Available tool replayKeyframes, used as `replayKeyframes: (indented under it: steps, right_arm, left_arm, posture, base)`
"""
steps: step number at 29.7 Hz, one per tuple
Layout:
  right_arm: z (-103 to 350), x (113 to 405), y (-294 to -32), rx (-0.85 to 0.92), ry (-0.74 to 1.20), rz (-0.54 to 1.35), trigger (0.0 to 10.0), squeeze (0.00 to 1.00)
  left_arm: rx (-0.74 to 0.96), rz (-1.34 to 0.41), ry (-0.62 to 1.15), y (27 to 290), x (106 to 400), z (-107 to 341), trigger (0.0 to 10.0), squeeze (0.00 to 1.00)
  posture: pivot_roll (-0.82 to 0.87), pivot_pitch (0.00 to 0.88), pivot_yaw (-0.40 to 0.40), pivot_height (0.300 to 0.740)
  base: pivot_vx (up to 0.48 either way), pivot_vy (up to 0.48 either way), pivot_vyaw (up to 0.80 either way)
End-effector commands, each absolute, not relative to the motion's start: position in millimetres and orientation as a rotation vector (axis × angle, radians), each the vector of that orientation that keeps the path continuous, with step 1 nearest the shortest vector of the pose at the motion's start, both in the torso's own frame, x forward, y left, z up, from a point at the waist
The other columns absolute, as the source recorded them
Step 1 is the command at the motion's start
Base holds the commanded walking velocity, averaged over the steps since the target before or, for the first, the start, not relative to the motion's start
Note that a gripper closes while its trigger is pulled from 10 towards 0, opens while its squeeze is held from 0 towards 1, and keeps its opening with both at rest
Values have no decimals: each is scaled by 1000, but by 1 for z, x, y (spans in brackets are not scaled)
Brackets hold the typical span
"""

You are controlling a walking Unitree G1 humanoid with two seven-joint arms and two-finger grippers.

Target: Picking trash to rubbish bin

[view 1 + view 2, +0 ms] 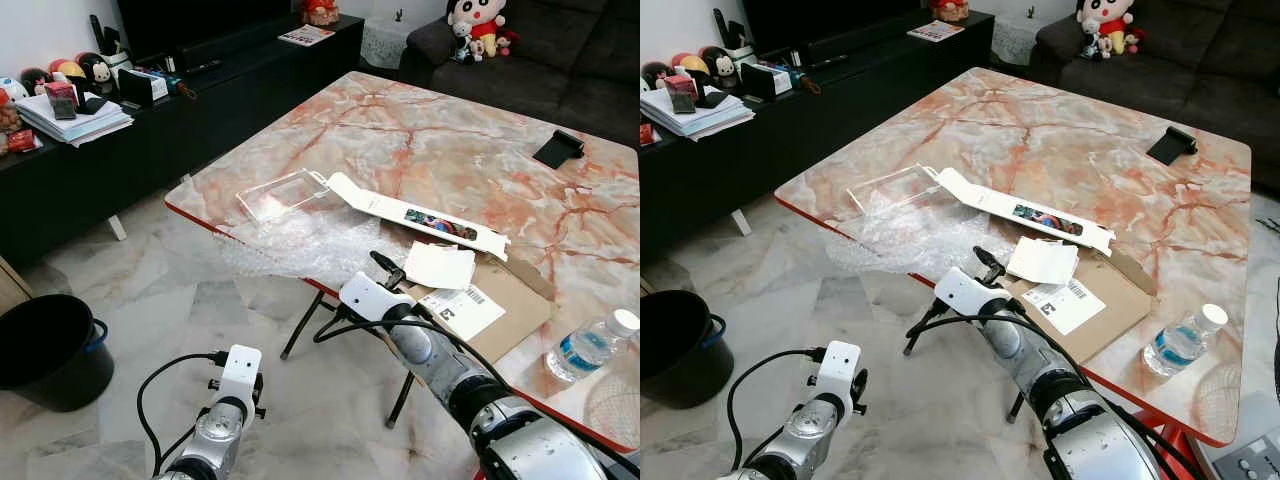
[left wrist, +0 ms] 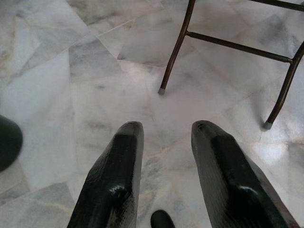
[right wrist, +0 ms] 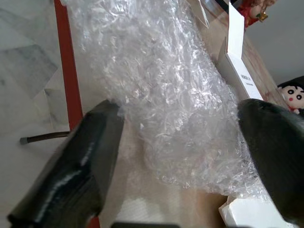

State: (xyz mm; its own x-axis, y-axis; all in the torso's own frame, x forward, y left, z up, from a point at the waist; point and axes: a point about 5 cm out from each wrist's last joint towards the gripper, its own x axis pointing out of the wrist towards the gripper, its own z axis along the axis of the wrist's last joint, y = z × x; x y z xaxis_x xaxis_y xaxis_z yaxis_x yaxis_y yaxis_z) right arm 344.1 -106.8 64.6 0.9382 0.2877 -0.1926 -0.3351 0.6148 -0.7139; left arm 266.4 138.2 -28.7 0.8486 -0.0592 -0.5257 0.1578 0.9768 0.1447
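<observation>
Marble tabletop (image 1: 440,140) in a living room, sofa behind it, dark TV bench off to one side, marble floor around.

Landmark = bubble wrap (image 1: 290,245), crumpled on the tabletop's near edge.
- Clear tray (image 1: 283,194) just behind the wrap, touching or overlapping it, can't tell which.
- Long white box (image 1: 420,215) runs from the tray rightward across the tabletop, to the cardboard.
- Paper (image 1: 440,265) and cardboard (image 1: 505,300) with a shipping label lie beside the wrap, toward the bottle (image 1: 590,345).
- Bin (image 1: 50,350) is on the floor, well apart from the wrap, beyond the tabletop's corner.

Right hand (image 3: 180,142): fingers spread wide, straddling the near end of the wrap, nothing gripped. Wrist view puts the wrap between the fingers; contact unclear.
Left hand (image 2: 164,161): fingers apart, empty, hanging high over the floor near the tabletop's legs.

Progress, my read: early. No trash visibly in the bin, all of it on the tabletop. Wrap looks like the first pick; the grasp isn't made yet, then carry to bin, then the rest.

Hard to see: bin interior is dark, contents unknown. Printing on the box too small to read. Mesh object at the frame corner past the bottle is cut off.
</observation>
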Motion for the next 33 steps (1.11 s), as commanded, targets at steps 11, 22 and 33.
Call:
replayKeyframes:
  steps: [11, 22, 33]
  right_arm:
    - [69, 348, -109, -833, 57, 335, 0, 0]
    - [71, 347, -107, -820, 32, 346, 0, 0]
    - [74, 347, -101, -782, -2, 371, 0, 0]
  left_arm:
    - [183, -121, 558, 136, 267, -29, 10000, 0]
    - [187, -134, 557, 133, 268, -28, 10000, 0]
    - [191, -139, 561, 133, 267, -29, 10000, 0]
  posture:
    - [-65, 30, -73, 740]
    - [-77, 13, -66, 740]
    - [-74, 0, -61, 740]
  base:
    - [0, 0, 0]
    - [0, 0, 0]
    - [0, 0, 0]
